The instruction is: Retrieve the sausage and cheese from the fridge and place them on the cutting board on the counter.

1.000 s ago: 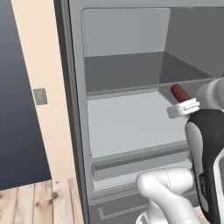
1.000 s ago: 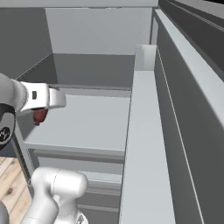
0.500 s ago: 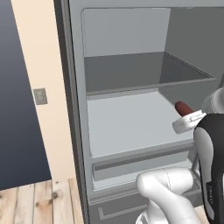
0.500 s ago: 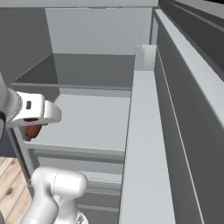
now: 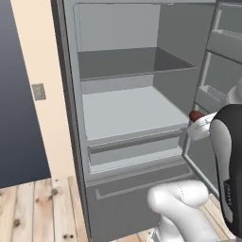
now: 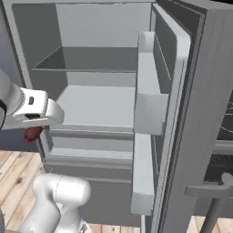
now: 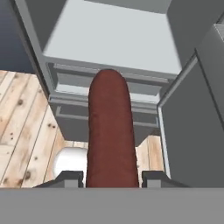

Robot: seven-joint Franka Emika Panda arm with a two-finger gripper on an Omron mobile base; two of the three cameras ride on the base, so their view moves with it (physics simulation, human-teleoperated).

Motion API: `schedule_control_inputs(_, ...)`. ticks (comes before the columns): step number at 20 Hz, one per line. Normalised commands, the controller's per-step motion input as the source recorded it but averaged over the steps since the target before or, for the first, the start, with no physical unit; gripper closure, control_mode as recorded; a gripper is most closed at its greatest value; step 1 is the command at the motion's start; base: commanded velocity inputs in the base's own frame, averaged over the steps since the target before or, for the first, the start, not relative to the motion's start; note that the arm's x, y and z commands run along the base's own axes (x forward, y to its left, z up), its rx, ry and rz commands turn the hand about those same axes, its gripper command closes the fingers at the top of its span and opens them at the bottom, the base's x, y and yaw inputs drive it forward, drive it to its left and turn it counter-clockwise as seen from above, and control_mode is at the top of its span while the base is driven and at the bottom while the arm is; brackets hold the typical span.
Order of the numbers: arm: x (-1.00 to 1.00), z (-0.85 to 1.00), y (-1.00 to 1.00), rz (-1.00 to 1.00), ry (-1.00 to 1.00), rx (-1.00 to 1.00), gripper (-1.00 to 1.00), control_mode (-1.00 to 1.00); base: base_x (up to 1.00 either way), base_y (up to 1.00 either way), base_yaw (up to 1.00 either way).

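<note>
The pincer (image 7: 112,177) was clenched on the sausage (image 7: 109,131), which hung clear of the open fridge (image 5: 127,118), in front of its lower drawer. By my reckoning the fetch was half done; next it had to carry the sausage off to the cutting board without bumping the door (image 6: 182,113).

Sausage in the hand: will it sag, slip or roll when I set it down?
The sausage juts straight from the hand without drooping, so probably stiff. Its smooth skin might slip. Being a round cylinder, it will likely roll once released.
</note>
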Motion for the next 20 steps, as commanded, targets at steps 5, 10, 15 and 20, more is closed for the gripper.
schedule_control_inputs(5, 0.00, 0.00, 0.00, 0.00, 0.00, 0.00, 1.00, 1.00, -1.00, -0.08, -0.30)
schedule_control_inputs(10, 0.00, 0.00, 0.00, 0.00, 0.00, 0.00, 1.00, 1.00, -0.31, 0.10, -0.86)
schedule_control_inputs(15, 0.00, 0.00, 0.00, 0.00, 0.00, 0.00, 1.00, 1.00, -0.41, 0.18, -0.86)
schedule_control_inputs(20, 0.00, 0.00, 0.00, 0.00, 0.00, 0.00, 1.00, 1.00, -0.82, 0.18, -0.76)
